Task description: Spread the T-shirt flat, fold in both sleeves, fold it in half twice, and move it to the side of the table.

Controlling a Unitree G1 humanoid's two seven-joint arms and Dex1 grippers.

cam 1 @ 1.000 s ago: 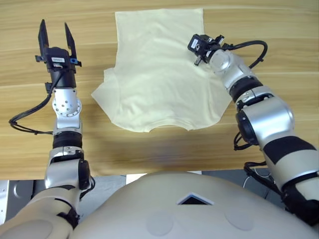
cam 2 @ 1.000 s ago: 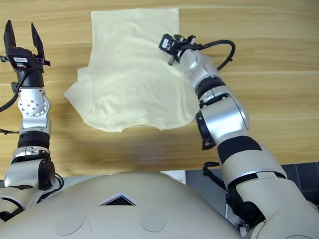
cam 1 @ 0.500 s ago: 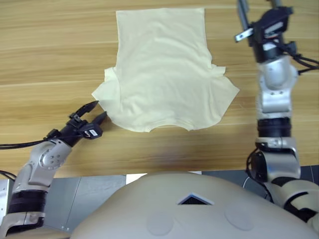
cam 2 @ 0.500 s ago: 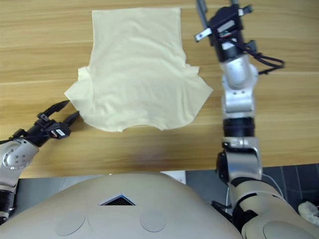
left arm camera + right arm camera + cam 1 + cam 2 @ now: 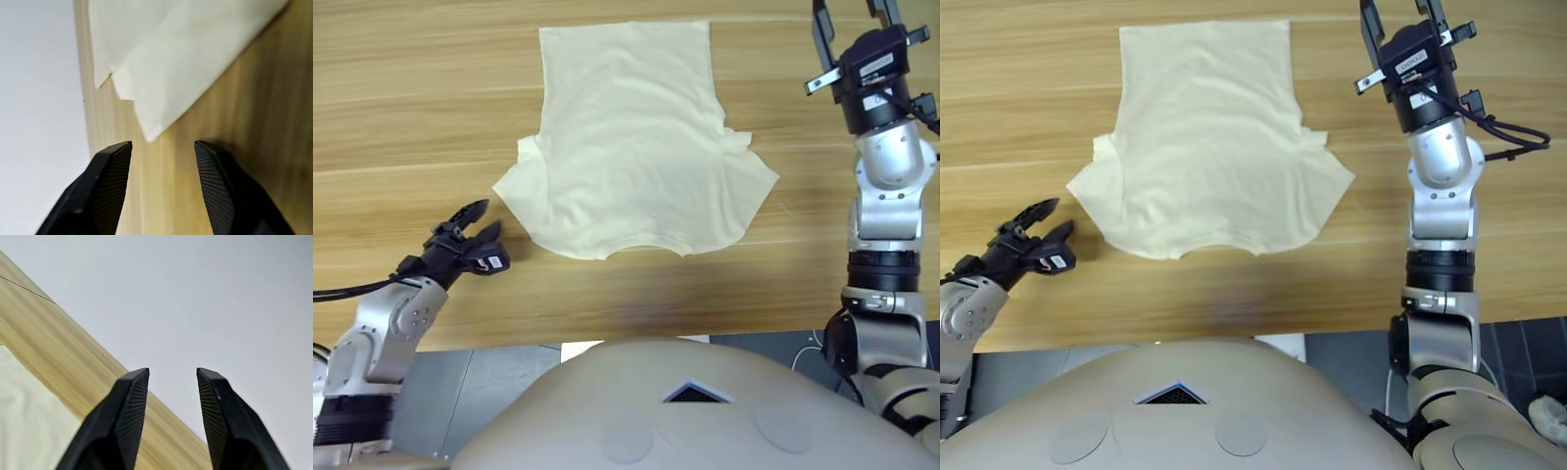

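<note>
The pale yellow T-shirt (image 5: 631,147) lies spread on the wooden tabletop (image 5: 411,98), collar nearest the robot and both sleeves still out, with no print visible on it. The left end effector (image 5: 486,217) sits low near the left sleeve tip, fingers apart and empty. The right end effector (image 5: 850,15) is beyond the right sleeve, also wide open and empty, and its small white label (image 5: 873,67) is too small to read.
</note>
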